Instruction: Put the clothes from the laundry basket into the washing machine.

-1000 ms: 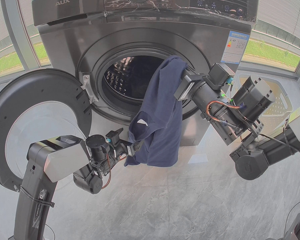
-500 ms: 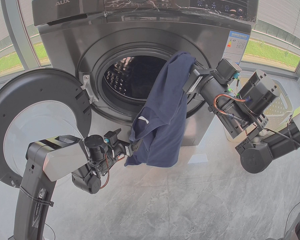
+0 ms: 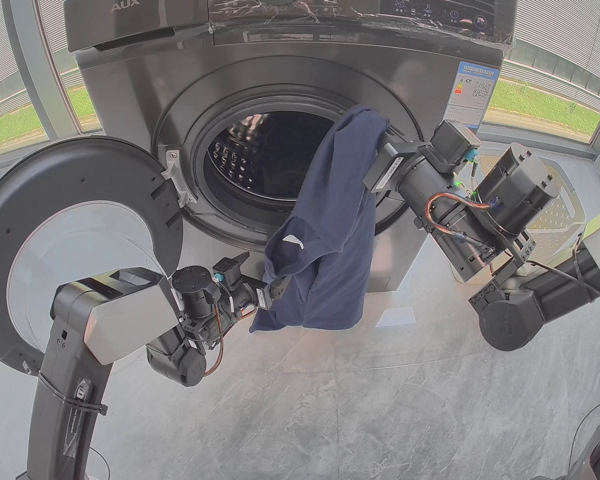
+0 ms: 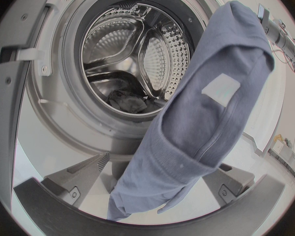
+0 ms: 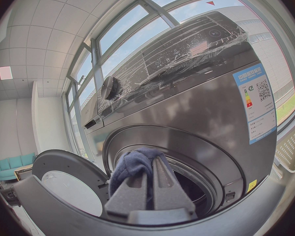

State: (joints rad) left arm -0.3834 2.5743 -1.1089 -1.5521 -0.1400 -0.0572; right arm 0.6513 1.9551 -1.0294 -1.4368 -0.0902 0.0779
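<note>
1. Hanging in front of the round opening of the dark grey front-loading washing machine (image 3: 147, 88), a navy blue shirt (image 3: 327, 235) drapes down from its top fold.
2. Right gripper (image 5: 150, 167): fingers pressed together on the shirt's top fold, beside the opening's right rim.
3. Left gripper (image 3: 279, 289): fingers spread wide, with the shirt's lower part hanging between them.
4. Round black door (image 3: 60, 188): swung open to the left. A dark garment (image 4: 127, 102) lies in the bottom of the steel drum (image 4: 121, 49).
5. White perforated laundry basket (image 3: 567, 215): on the floor, right of the machine.
</note>
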